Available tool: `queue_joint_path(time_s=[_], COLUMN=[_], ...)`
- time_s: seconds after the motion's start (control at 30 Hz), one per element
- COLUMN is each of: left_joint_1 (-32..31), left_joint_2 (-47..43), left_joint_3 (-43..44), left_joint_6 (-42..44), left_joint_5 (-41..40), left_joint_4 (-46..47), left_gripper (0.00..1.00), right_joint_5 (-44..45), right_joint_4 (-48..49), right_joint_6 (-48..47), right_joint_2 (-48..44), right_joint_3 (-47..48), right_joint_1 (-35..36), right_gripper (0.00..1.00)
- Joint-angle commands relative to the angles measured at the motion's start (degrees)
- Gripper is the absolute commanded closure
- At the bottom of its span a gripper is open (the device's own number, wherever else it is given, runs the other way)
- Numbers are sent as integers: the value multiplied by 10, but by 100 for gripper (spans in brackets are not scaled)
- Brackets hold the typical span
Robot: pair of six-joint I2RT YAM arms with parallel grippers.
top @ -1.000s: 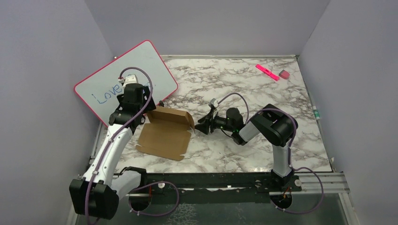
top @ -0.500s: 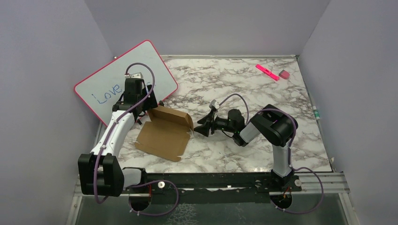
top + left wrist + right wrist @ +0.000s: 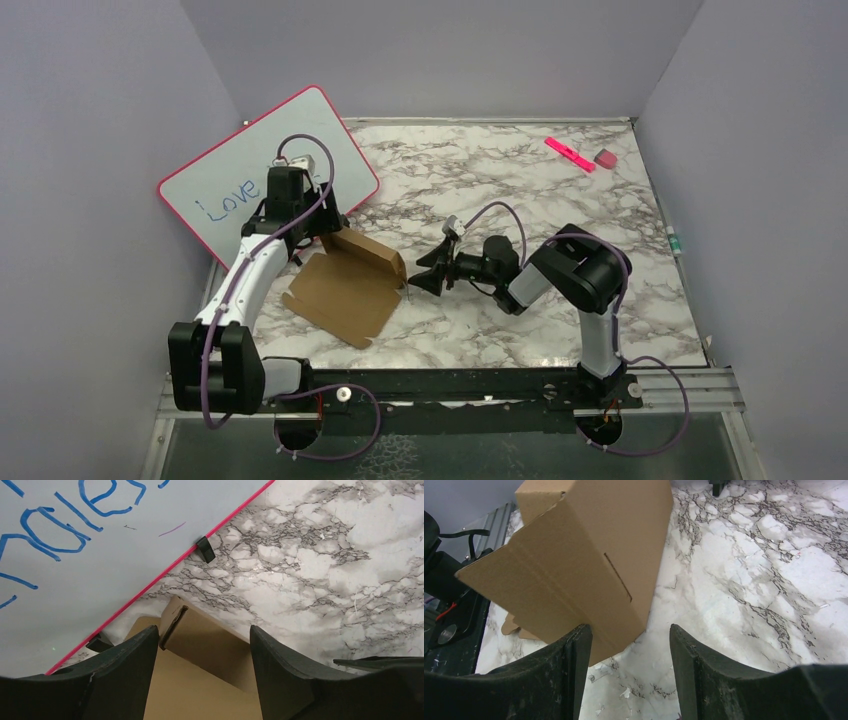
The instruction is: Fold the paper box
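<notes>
The paper box [image 3: 340, 295]: plain brown die-cut cardboard, partly folded. Its flat, creased panel with small edge tabs lies on the marbled table [image 3: 560, 200], toward 8 o'clock of the table's centre. One long slotted wall stands raised along the panel's 1 o'clock edge.

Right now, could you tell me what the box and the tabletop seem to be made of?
The paper box: brown cardboard, matte, by its creased folds, die-cut slot and raw edges. The tabletop: white, grey-veined marble look, smooth; real stone or printed laminate cannot be told.
</notes>
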Motion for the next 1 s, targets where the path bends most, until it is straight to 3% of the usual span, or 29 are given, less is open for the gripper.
queue_joint_path(time_s=[0.0,0.2,0.47,0.67,0.97], left_joint_1=[3,-5,-83,-177,-223], left_joint_2=[-41,-171,-313,-323,-225], left_joint_3=[-12,-81,-252,-360,-426], left_joint_6=[-10,-117,-267,-356,-374], left_joint_5=[25,42,31,-8,-25], left_joint_4=[-2,-20,-6,89,225], left_gripper=[32,35,43,48,55], right_joint_5=[39,52,84,99,103], right_joint_4=[-1,-12,-48,-70,-72], right_joint_6=[-1,2,-8,-20,-29], right_joint_2=[-7,-22,-64,-79,-68], right_joint_3=[8,-5,-44,-59,-33], right_joint_1=[6,8,23,46,55], right_gripper=[37,37,37,37,37])
